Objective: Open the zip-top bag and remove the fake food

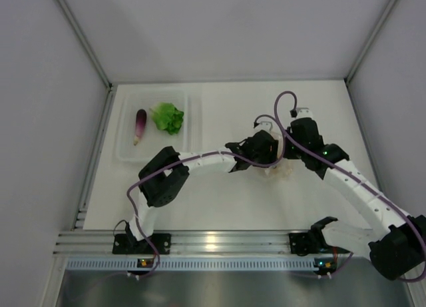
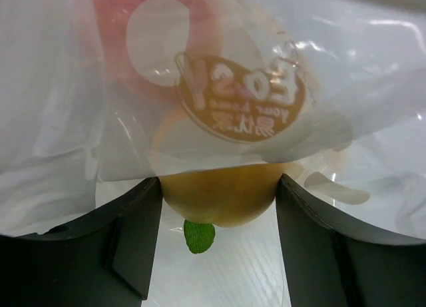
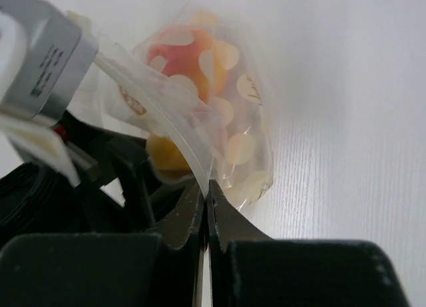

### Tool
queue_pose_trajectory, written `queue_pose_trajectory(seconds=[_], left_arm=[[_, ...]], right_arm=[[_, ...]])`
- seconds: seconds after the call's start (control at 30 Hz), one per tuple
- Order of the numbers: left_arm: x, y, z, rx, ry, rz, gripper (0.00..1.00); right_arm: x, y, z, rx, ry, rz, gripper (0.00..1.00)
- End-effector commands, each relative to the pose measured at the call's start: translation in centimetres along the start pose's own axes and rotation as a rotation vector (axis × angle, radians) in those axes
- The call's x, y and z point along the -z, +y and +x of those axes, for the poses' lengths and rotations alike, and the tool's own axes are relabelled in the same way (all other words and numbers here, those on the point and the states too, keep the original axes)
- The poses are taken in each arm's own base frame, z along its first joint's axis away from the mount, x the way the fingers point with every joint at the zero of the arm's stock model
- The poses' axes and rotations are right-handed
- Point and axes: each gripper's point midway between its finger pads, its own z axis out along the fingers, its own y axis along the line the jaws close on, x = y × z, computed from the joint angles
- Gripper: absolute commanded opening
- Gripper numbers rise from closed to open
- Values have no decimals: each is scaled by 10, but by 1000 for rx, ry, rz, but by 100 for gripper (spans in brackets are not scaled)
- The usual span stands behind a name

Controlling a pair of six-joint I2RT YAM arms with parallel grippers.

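White surface: table, pale walls round it; we see both arms meeting mid-table.
Grip L: left gripper has its fingers pressed on either side of the orange peach, grasping it just at the bag mouth.
Grip R: right gripper has its jaws pinched tight on a lip of the zip-top bag.
Key relation: bag lies straight ahead of L fingers and drapes over them. Its mouth faces L arm, so we judge L pulls back toward its base while R anchors.
Deeper in: red-blushed peach, beyond the first.
Far left of L hand: tray w/ eggplant & lettuce, already out.
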Motion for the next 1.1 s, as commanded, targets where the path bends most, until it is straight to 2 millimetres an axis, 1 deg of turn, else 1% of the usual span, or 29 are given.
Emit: queue_pose_trajectory(seconds=[0.0,0.03,0.07,0.1,0.13,0.17,0.2,0.23,0.3,0.33,0.4,0.43,0.47,0.53,0.6,0.7,0.77,0.83,0.9,0.93,0.97,1.0,1.07], left_arm=[[30,-12,-20,-12,-89,20,0],[33,-7,-19,-9,-93,6,0],[39,-5,-23,-5,-107,0,0],[39,4,-18,-5,-108,-29,0],[41,8,-18,-6,-116,-43,0],[47,10,-22,-2,-132,-49,0],[49,18,-17,-5,-130,-73,0],[51,20,-16,2,-131,-74,0],[61,18,-19,12,-140,-61,0],[62,22,-15,13,-135,-71,0],[70,27,-20,22,-163,-87,0],[71,31,-18,19,-162,-97,0],[74,33,-20,18,-173,-104,0],[74,40,-20,13,-180,-130,0],[72,51,-13,18,-167,-152,0],[67,66,-4,33,-146,-184,0],[63,73,3,36,-124,-193,0],[61,74,6,40,-115,-192,0],[60,72,10,47,-100,-180,0],[58,69,10,47,-94,-169,0],[53,67,12,42,-78,-160,0],[51,60,16,33,-51,-128,0],[40,52,20,21,-18,-102,0]], right_arm=[[-6,-7,-15,12,-50,67,0],[-6,-10,-14,14,-49,82,0],[-5,-11,-15,13,-53,90,0],[-3,-16,-16,12,-63,113,0],[-1,-17,-18,11,-71,120,0],[3,-20,-20,9,-84,131,0],[5,-20,-23,9,-92,131,0],[6,-20,-23,9,-93,130,0],[8,-22,-24,8,-100,140,0],[7,-23,-24,12,-96,147,0],[7,-23,-22,15,-91,156,0],[8,-24,-23,12,-98,156,0],[9,-25,-24,11,-102,164,0],[13,-26,-26,6,-116,166,0],[20,-28,-32,-2,-139,169,0],[27,-27,-36,-8,-155,155,0],[29,-27,-36,-12,-159,154,0],[30,-28,-36,-13,-162,157,0],[29,-23,-34,-16,-156,129,0],[27,-16,-32,-15,-150,88,0],[26,6,-34,-17,-155,-31,0],[23,17,-28,-26,-140,-88,0],[21,40,-22,-26,-115,-201,0]])
